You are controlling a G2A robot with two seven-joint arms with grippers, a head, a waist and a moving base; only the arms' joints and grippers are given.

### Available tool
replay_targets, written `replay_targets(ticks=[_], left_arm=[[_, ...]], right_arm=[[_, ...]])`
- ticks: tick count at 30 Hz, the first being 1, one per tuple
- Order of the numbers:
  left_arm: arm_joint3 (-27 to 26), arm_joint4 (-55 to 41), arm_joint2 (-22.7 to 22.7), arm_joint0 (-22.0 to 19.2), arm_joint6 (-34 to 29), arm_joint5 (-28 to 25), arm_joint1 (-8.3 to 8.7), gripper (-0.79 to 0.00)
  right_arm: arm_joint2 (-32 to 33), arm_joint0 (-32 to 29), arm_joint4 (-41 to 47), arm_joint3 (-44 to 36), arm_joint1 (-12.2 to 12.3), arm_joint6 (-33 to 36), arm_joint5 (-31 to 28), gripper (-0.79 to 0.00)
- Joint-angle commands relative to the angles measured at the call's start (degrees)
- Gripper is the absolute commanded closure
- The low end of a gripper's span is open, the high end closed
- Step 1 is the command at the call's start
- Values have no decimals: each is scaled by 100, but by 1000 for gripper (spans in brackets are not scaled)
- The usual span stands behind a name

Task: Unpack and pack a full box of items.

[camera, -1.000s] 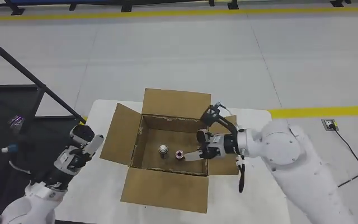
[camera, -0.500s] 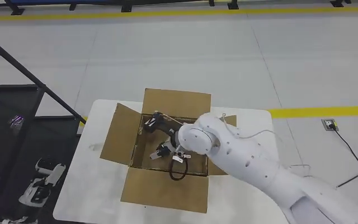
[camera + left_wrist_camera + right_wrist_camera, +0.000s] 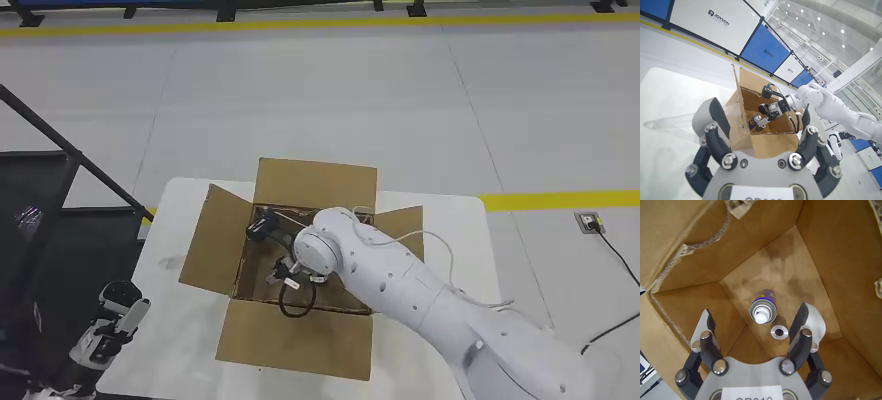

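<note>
- Cardboard box point(image 3: 300, 335) sits at the centre of the top view, its flaps folded outward, on the white worktop point(image 3: 450, 215).
- My right arm comes in from the lower right of that frame and bends over the box's open top.
- My right hand point(image 3: 755, 310) hangs inside the box, pointing down at its floor. The fingers are spread wide and grip nothing.
- A spray can point(image 3: 763, 311) stands upright on the box floor, with a blue and yellow body and its white nozzle uppermost. From my right wrist it appears between my spread fingers, and neither pad touches it.
- A short metal cylinder point(image 3: 779, 332) with a hole in its top stands just beside the can, close to one finger pad point(image 3: 797, 321).
- The box floor around these two items is bare brown card with darker stains.
- My left hand point(image 3: 122, 312) is at the lower left of the top view, beside the worktop's edge and well apart from the box.
- That hand's fingers are also spread and hold nothing. It faces the box, and my left wrist view shows the can over the near wall.
</note>
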Motion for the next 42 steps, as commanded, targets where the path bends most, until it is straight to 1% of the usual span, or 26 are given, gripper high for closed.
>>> replay_targets(ticks=[1, 7, 8, 9, 10, 11, 12, 13, 14, 15, 16, 17, 24, 27, 30, 34, 37, 39, 42], left_arm=[[0, 0, 0, 0, 0, 0, 0, -785], [0, 0, 0, 0, 0, 0, 0, -785], [0, 0, 0, 0, 0, 0, 0, -785], [0, 0, 0, 0, 0, 0, 0, -785], [0, 0, 0, 0, 0, 0, 0, -785], [0, 0, 0, 0, 0, 0, 0, -785], [0, 0, 0, 0, 0, 0, 0, -785], [0, 0, 0, 0, 0, 0, 0, -785], [0, 0, 0, 0, 0, 0, 0, -785], [0, 0, 0, 0, 0, 0, 0, -785], [0, 0, 0, 0, 0, 0, 0, -785], [0, 0, 0, 0, 0, 0, 0, -785], [0, 0, 0, 0, 0, 0, 0, -785], [0, 0, 0, 0, 0, 0, 0, -785], [0, 0, 0, 0, 0, 0, 0, -785], [0, 0, 0, 0, 0, 0, 0, -785], [0, 0, 0, 0, 0, 0, 0, -785], [0, 0, 0, 0, 0, 0, 0, -785], [0, 0, 0, 0, 0, 0, 0, -785]], right_arm=[[-27, 7, -41, 231, -132, -37, -29, -785], [-73, 33, -154, 798, -474, -12, -102, -785], [-74, 39, -168, 876, -525, -2, -112, -757], [-73, 41, -174, 958, -573, 19, -126, -566], [-65, 41, -157, 1041, -620, 65, -154, -348], [-48, 38, -120, 1128, -664, 100, -204, -249], [-38, 40, -109, 1239, -704, 127, -233, -212], [-42, 40, -128, 1342, -745, 157, -248, -206], [-34, 37, -122, 1421, -785, 170, -279, -132], [-25, 36, -124, 1503, -823, 157, -313, -83], [-19, 36, -132, 1580, -859, 142, -341, -9], [-8, 40, -137, 1651, -893, 120, -366, 0], [85, 208, -299, 1923, -1053, -107, -349, 0], [243, 321, -186, 1840, -1048, -174, -407, 0], [419, 416, -53, 1610, -980, -37, -544, 0], [699, 526, 8, 1064, -775, 141, -588, 0], [952, 491, -120, 269, -528, 284, -305, 0], [1194, 382, -247, -467, -299, 517, -52, 0], [1860, 71, -645, -1725, 184, 887, 372, 0]])
